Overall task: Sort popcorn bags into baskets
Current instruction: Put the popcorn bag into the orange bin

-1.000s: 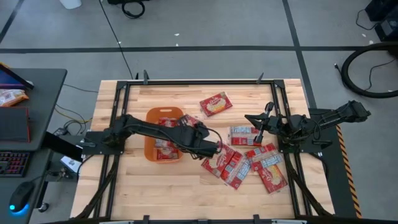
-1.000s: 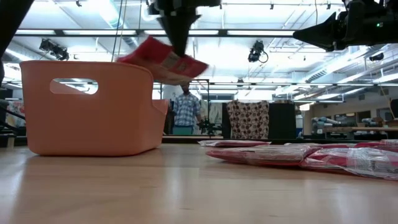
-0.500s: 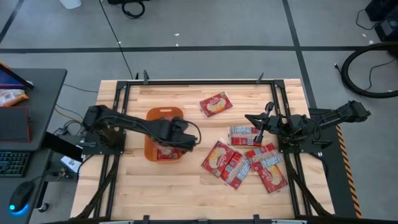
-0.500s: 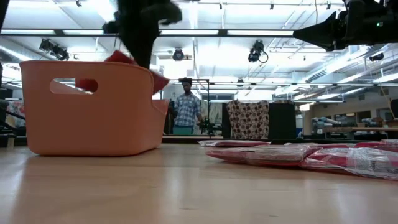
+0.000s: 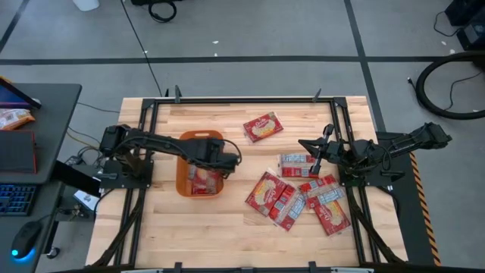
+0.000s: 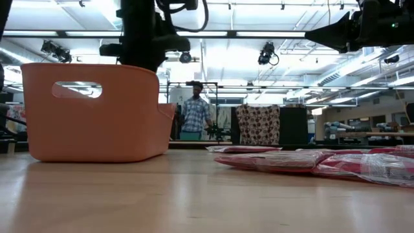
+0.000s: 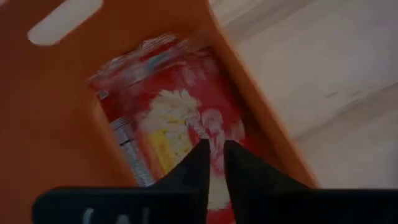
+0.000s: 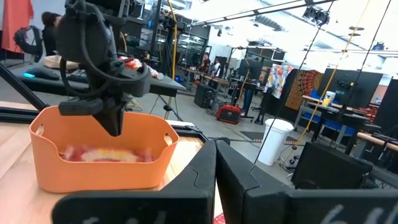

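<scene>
The orange basket [image 5: 198, 139] stands left of the table's middle, with red popcorn bags [image 5: 201, 180] lying flat in it. My left gripper [image 5: 219, 161] reaches down into the basket's right side [image 8: 114, 127], opening above the top popcorn bag [image 7: 180, 118]. Several more bags lie flat on the table to the right [image 5: 267, 191], and one lies apart near the far edge [image 5: 263, 126]. My right gripper [image 5: 317, 162] is shut and waits raised above a bag [image 5: 295, 161] at the right. My left gripper has let go of the popcorn bag, its two fingers [image 7: 198, 163] slightly apart, near the bag's pale centre picture [image 7: 214, 127], coming from above and pointing down. The bag sits inside the basket on top of other bags.
The basket's walls [image 6: 97, 123] rise well above the table, with a handle slot [image 6: 76, 89] facing the near side. The loose bags [image 6: 310, 160] pile low at the right. Bare wood lies near and far of the basket. A person [image 6: 194, 116] stands in the room beyond.
My left gripper has carried a popcorn bag from right of the basket toward the table's left, over the basket's rim, and moved down into it. The bag, lifted clear and tilted a second ago, now sits below the rim.
</scene>
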Robot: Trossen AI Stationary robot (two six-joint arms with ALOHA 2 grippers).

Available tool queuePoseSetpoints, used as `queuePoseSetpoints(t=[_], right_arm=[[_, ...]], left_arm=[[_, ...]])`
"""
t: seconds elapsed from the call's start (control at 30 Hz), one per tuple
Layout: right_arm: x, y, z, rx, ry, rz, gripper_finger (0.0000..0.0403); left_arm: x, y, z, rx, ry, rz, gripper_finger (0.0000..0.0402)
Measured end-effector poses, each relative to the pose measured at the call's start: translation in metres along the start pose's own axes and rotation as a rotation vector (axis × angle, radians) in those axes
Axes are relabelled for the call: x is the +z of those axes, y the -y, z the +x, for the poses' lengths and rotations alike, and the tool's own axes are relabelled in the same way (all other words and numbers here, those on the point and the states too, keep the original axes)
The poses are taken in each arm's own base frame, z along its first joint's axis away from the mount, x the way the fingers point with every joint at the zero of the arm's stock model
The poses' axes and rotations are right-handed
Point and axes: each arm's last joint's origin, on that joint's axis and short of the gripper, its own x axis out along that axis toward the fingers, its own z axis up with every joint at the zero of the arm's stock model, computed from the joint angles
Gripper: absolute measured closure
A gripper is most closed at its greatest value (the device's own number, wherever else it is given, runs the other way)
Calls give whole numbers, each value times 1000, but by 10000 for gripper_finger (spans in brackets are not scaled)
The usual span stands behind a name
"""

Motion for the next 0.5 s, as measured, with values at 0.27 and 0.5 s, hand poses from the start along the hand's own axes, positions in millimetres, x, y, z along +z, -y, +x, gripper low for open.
queuePoseSetpoints(t=[0.27, 0.5], right_arm=[[1, 0, 0, -2, 5, 1, 387], [1, 0, 0, 1, 6, 1, 387]], left_arm=[[27, 21, -7, -240, 162, 150, 297], [48, 42, 5, -367, 313, 250, 306]])
